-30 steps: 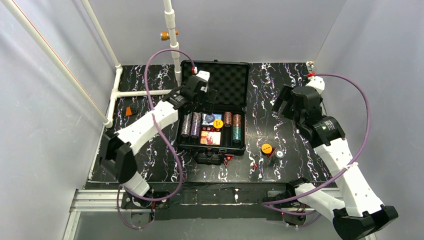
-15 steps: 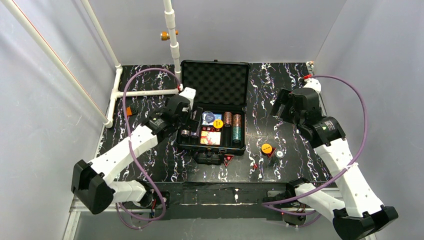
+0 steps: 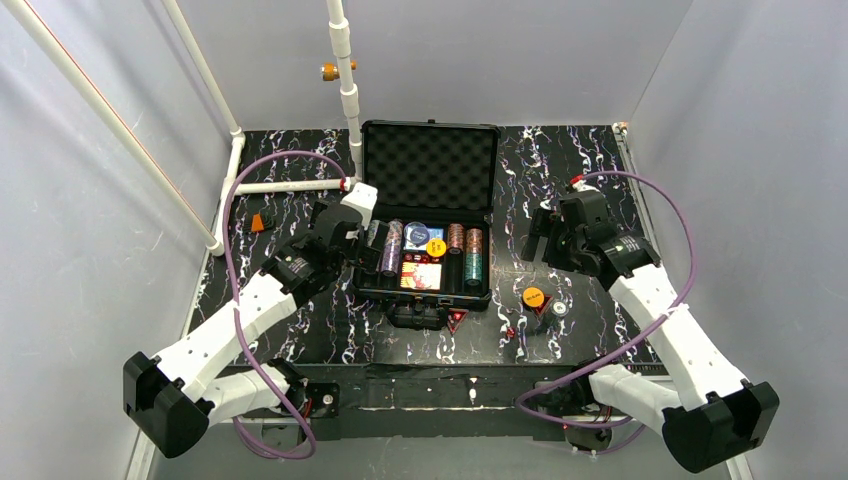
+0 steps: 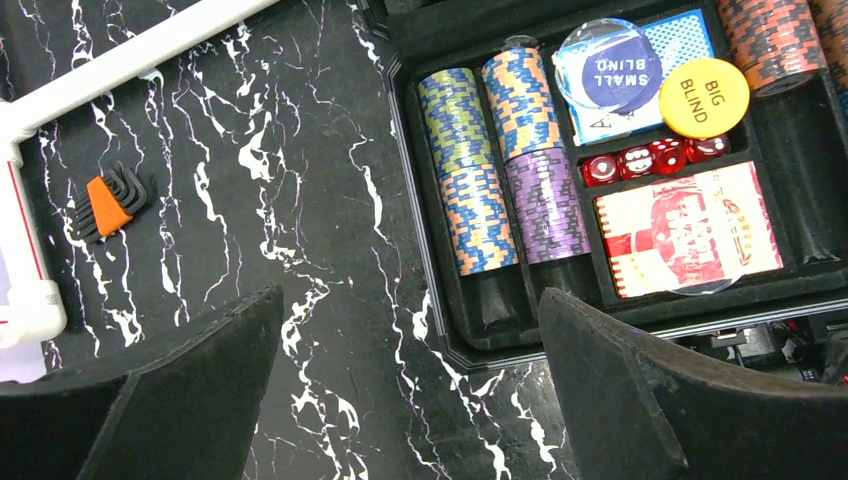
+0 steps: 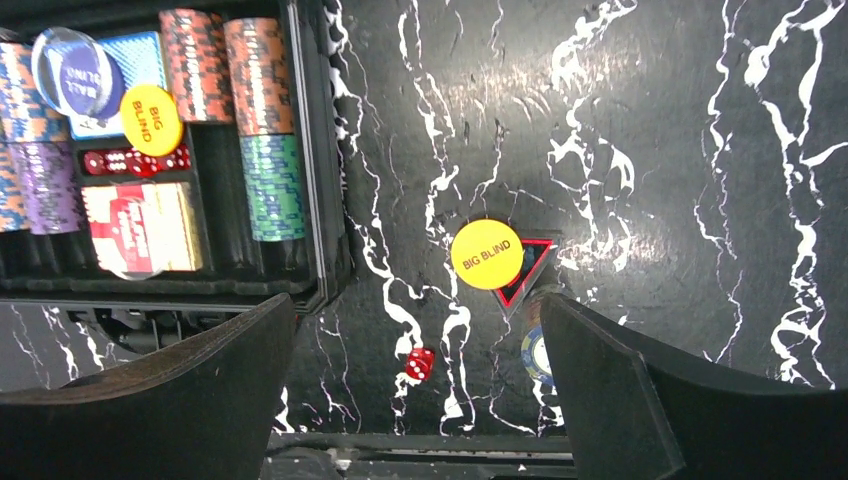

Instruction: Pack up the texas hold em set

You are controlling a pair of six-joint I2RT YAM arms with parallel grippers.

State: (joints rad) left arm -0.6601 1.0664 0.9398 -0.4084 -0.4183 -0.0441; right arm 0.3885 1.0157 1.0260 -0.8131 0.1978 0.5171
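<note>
Black marble-veined tabletop (image 3: 600, 190) fills the walled cell, and the hard case (image 5: 312, 150) lies open at its middle, its egg-crate foam lid (image 3: 430, 168) tipped back. The tray holds chip rows (image 4: 470, 170) in two columns on the left and two more (image 5: 258, 80) on the right. Between them sit a blue deck (image 4: 690, 38) under a clear SMALL BLIND disc (image 4: 605, 65), a yellow BIG BLIND disc (image 4: 704, 97), a line of red dice (image 4: 655, 160) and a red deck (image 4: 690, 225). The left gripper (image 4: 410, 400) hovers with its jaws spread wide over the case's left wall, holding nothing and touching nothing. The right gripper (image 5: 415, 390) is likewise spread and empty above bare table just right of the case. A second BIG BLIND disc (image 5: 487, 254) lies there on a red-edged triangle (image 5: 530, 262), with a loose die (image 5: 420, 363) nearby. A bluish chip (image 5: 537, 355) is half hidden behind the right finger, so its print is unreadable. The case's front handle is cut off in both wrist views. Orange-capped hex keys (image 4: 108, 200) lie well to the left by a white pipe (image 3: 285, 185).
</note>
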